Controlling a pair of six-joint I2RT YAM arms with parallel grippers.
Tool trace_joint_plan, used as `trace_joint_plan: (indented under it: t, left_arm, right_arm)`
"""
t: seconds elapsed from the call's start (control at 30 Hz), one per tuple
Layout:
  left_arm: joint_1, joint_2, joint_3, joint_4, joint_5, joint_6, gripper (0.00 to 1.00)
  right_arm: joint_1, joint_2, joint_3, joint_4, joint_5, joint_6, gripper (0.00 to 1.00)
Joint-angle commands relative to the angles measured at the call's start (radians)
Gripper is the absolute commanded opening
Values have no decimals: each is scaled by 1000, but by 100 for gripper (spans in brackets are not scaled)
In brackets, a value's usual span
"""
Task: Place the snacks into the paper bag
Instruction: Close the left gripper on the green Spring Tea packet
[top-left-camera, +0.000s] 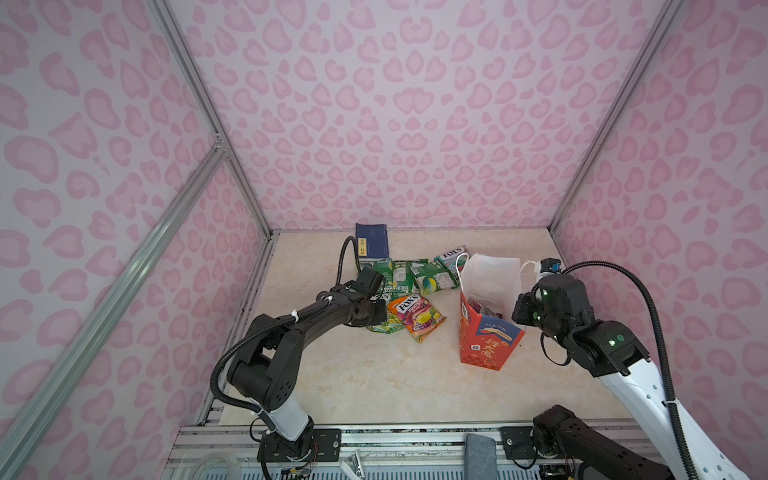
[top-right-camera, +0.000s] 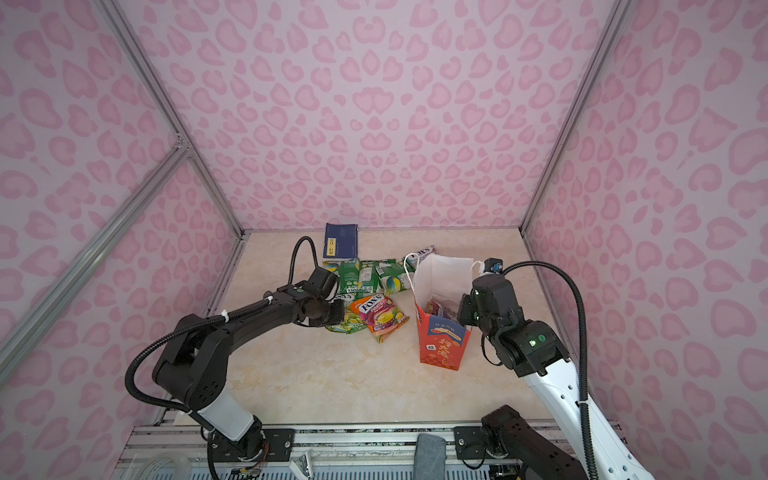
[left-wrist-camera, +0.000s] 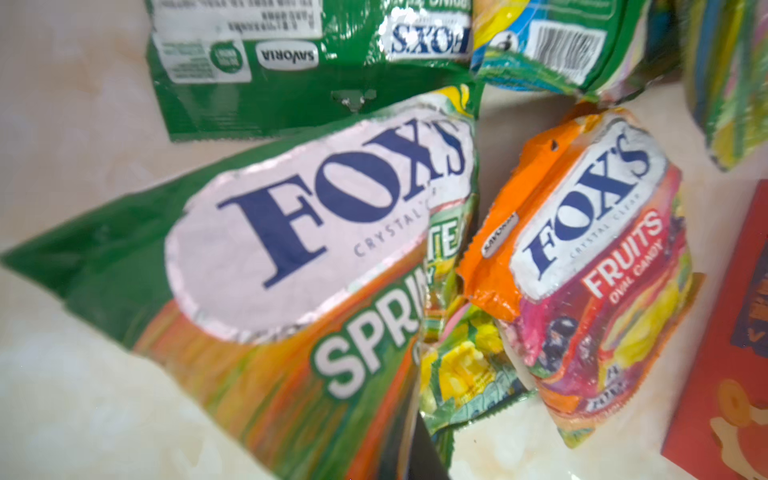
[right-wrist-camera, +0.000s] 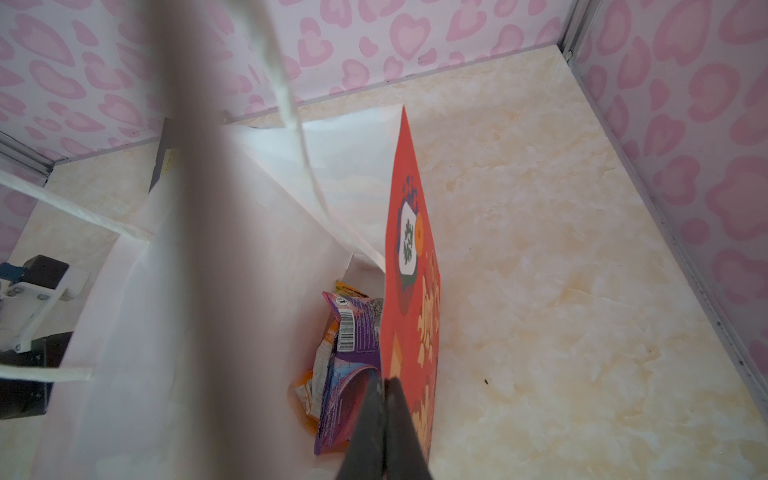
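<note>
The snacks (top-left-camera: 411, 286) lie heaped mid-worktop, just left of the paper bag (top-left-camera: 486, 345), which stands upright, mouth up, its blue label panel and Chinese characters facing my camera. The orange packet (top-left-camera: 411, 311) lies flat, its long axis diagonal: the logo end points to the far left, the tail toward the bag's foot. Up close it reads "FOX'S CRYSTAL CLEAR FRUITS OVAL CANDY" (left-wrist-camera: 590, 270). Beside it the left wrist view shows a green packet (left-wrist-camera: 291, 270) with "FOX'S" and a cut-off "SPRIN", and behind it a green back panel (left-wrist-camera: 257, 62) marked "SAVORIA". My left hand (top-left-camera: 376, 312) sits low over that green packet, which hides under the wrist in both top views. Its fingers have most likely closed on that packet. My right hand (right-wrist-camera: 386, 424) is pressed together, pinching the bag's red wall (right-wrist-camera: 411, 291) at the rim. The right wrist view and both top views show the purple packet (right-wrist-camera: 353, 345) deep inside. A dark-blue booklet (top-left-camera: 372, 243) lies at the back of the marbled worktop (top-left-camera: 353, 374).
</note>
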Motion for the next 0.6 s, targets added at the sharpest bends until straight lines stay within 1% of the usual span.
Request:
trace_joint_plan:
  t: [0.0,0.23,0.57]
  left_arm:
    - [2,-57,3,-15,-21,-19,11]
    - [2,-154,14,-60,-73,-25,7]
    - [4,-245,23,-96,-95,-23,6]
  right_arm:
    - [-1,-4,-6,8,1,-10,0]
    - [-1,-14,-7,2,3,-11,0]
    - [-3,-21,-4,-2,1,-18,0]
